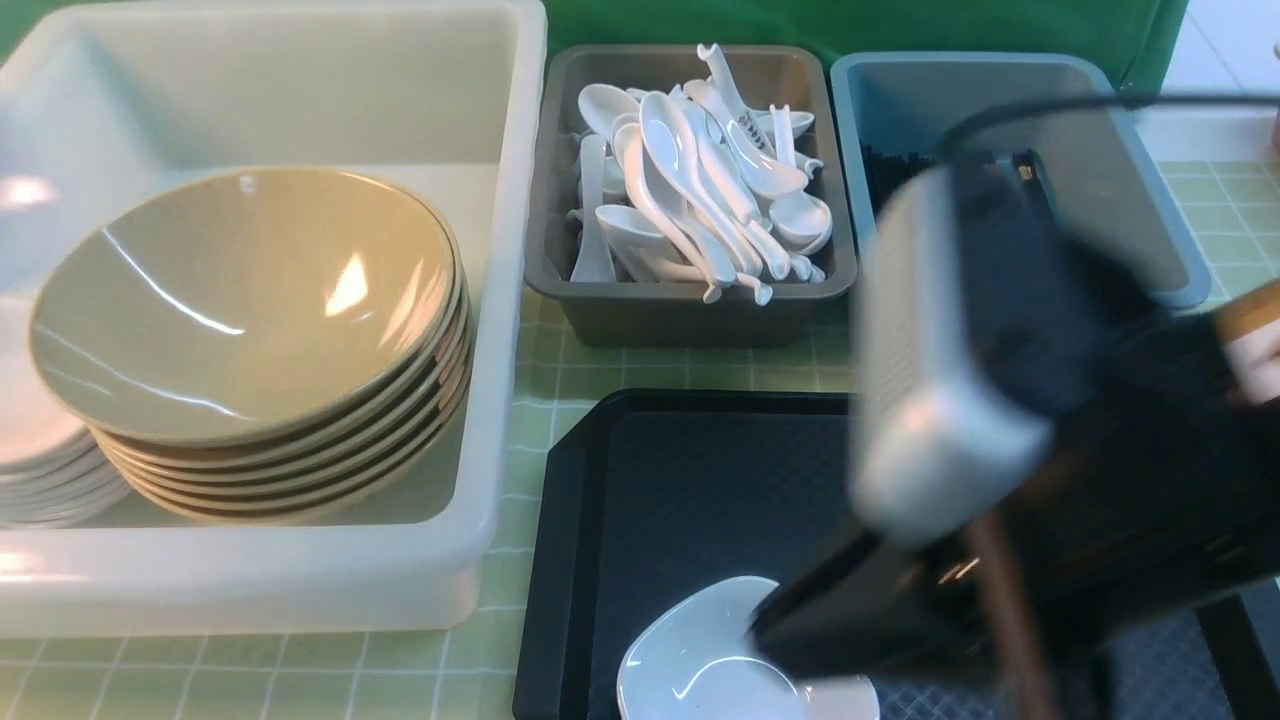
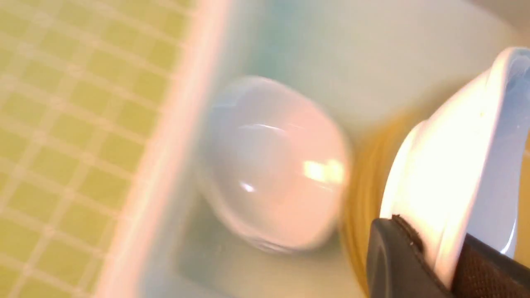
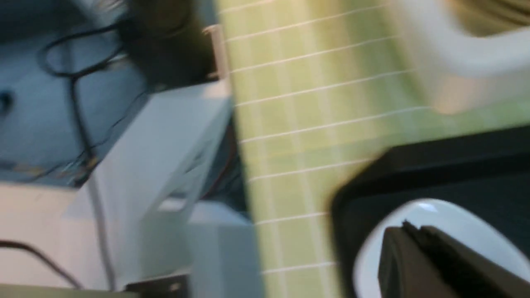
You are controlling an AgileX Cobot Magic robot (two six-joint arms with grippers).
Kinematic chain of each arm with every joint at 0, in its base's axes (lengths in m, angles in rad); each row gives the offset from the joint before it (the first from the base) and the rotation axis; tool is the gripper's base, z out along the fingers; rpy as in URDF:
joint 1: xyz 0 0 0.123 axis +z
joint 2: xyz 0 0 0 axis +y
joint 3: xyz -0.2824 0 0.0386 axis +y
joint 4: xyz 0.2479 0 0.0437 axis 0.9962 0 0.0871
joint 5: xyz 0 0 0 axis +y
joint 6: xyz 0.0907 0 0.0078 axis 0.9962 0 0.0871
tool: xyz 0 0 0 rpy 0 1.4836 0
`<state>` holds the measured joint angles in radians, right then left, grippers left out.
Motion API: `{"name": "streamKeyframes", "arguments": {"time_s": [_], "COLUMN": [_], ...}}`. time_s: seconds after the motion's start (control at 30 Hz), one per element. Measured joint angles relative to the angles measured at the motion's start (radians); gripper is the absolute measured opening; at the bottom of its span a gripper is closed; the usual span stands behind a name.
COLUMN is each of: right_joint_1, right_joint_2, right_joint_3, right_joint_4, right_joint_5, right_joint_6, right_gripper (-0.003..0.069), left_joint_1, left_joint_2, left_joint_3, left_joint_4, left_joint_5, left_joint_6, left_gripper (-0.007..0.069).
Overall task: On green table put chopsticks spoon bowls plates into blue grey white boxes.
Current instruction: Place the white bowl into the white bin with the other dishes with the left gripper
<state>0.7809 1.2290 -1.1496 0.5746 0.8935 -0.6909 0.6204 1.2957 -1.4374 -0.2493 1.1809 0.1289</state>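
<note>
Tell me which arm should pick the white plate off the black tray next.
Right. The right gripper is well above the white plate on the black tray; the left gripper is busy, clamped on another plate above the white box.

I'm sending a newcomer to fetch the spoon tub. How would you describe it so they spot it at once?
On the green table, three tubs stand side by side. The one you want is the dark grey box in the middle, between the very large white box and the blue-grey box. It alone is heaped with glossy white spoons.
</note>
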Motion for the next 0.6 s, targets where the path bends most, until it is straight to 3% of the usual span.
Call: {"name": "streamKeyframes", "arguments": {"time_s": [0.1,0.23,0.6], "right_joint_1": [0.025,0.025,0.009], "right_joint_2": [0.022,0.025,0.025], "right_joint_3": [-0.006,-0.007,-0.007], "right_joint_4": [0.0,-0.004,-0.026], "right_joint_5": [-0.01,-0.036,-0.036], "right_joint_6": [0.0,0.0,0.009], "right_gripper": [0.0046,0.0047,0.0047], "left_joint_1": [0.036,-0.003,-0.089], "left_joint_2": [0.035,0.12,0.28], "left_joint_3": [0.0,0.022,0.062], "left_joint_4": [0.084,0.163,0.215], "left_joint_5": [-0.016,-0.012,-0.029], "left_joint_6": [-0.071,-0.143,-0.194], "left_gripper": [0.0015,0.0015,0.0015]}}
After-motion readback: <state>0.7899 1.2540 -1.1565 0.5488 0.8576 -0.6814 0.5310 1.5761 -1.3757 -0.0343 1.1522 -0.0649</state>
